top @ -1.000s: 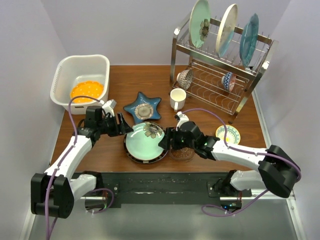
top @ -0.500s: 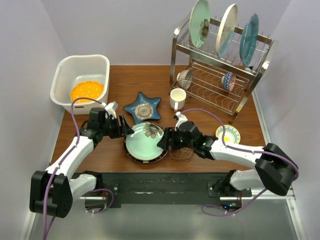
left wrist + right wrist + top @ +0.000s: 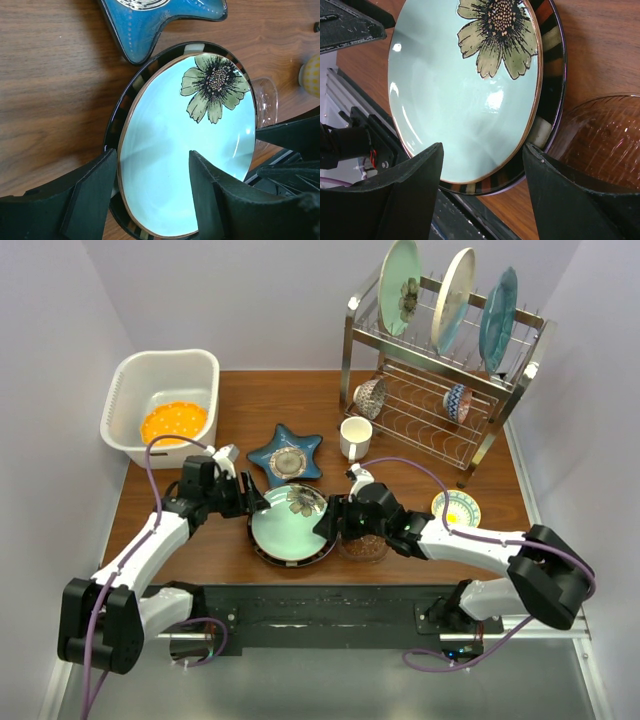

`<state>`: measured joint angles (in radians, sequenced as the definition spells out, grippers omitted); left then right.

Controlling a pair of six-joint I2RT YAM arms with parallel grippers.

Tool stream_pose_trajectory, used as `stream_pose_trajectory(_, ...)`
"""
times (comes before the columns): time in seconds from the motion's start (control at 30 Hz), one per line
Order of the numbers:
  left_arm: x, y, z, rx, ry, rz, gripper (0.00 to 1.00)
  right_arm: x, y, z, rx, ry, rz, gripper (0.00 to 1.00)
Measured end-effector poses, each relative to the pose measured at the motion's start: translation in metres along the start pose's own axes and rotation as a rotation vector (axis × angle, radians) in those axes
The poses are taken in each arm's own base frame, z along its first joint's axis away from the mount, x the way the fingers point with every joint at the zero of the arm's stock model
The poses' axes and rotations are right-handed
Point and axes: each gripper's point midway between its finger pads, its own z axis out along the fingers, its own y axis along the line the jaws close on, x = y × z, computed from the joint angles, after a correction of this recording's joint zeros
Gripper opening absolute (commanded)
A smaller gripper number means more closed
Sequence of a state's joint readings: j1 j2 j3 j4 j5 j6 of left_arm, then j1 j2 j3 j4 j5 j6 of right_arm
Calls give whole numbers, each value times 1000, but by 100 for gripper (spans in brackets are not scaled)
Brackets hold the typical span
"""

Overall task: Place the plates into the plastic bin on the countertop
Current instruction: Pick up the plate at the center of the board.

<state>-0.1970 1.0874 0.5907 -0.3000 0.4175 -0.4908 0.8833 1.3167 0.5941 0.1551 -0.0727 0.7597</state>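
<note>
A pale green plate with a flower (image 3: 288, 525) lies on a black-rimmed plate (image 3: 262, 549) near the countertop's (image 3: 190, 550) front edge. My left gripper (image 3: 251, 502) is open at its left rim; in the left wrist view one finger (image 3: 95, 192) is outside the edge and the other is over the green plate (image 3: 190, 140). My right gripper (image 3: 326, 523) is open at the right rim, its fingers spanning the green plate (image 3: 450, 95) and the black-rimmed plate (image 3: 554, 75). The white plastic bin (image 3: 128, 390) at the back left holds an orange plate (image 3: 173, 422). A blue star dish (image 3: 286, 454) lies behind.
A steel rack (image 3: 440, 400) at the back right holds three upright plates (image 3: 455, 300) and two bowls. A white mug (image 3: 355, 438) stands beside the star dish. A clear glass bowl (image 3: 365, 545) sits under my right wrist, a small yellow bowl (image 3: 456, 508) farther right.
My left gripper has stayed at the green plate's left rim. My right gripper has stayed at its right rim. The plates have not moved.
</note>
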Motion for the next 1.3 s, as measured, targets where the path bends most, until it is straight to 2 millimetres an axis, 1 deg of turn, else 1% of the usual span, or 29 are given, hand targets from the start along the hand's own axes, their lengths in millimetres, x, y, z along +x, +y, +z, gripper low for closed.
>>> stream_pose_trajectory(0.17, 7, 2, 4, 3, 9, -9, 63, 0, 0, 3, -3, 0, 5, 67)
stream_pose_trajectory(0.4, 5, 0, 8, 10, -13, -2, 62, 0, 0, 4, -3, -1, 11, 65)
stream_pose_trajectory(0.53, 3, 0, 10, 14, -29, 1, 62, 0, -1, 4, 0, 0, 12, 61)
stream_pose_trajectory(0.57, 3, -1, 11, 15, -32, -3, 62, 0, -1, 5, 3, 1, 13, 58)
stream_pose_trajectory(0.63, 2, -1, 12, 18, -42, -2, 62, 0, -2, 5, 5, 1, 14, 54)
stream_pose_trajectory(0.67, 1, -1, 12, 20, -46, -3, 62, 0, -3, 5, 9, 2, 16, 48)
stream_pose_trajectory(0.73, 0, -1, 13, 23, -53, -2, 62, 1, -5, 6, 15, 4, 16, 42)
stream_pose_trajectory(0.77, -1, -1, 14, 26, -59, 0, 62, 1, -6, 6, 21, 8, 20, 36)
stream_pose_trajectory(0.8, -2, -1, 14, 28, -66, 2, 62, 2, -7, 6, 25, 11, 21, 34)
stream_pose_trajectory(0.87, -3, -1, 15, 33, -75, 6, 61, 4, -10, 5, 38, 16, 22, 23)
stream_pose_trajectory(1.0, -4, -1, 17, 42, -92, 10, 61, 5, -15, 5, 61, 19, 28, 16)
stream_pose_trajectory(1.13, -4, -1, 19, 49, -100, 2, 61, 4, -17, 2, 71, 8, 39, 13)
stream_pose_trajectory(1.3, 1, -3, 20, 71, -88, -5, 61, 1, -19, -3, 78, -18, 42, 12)
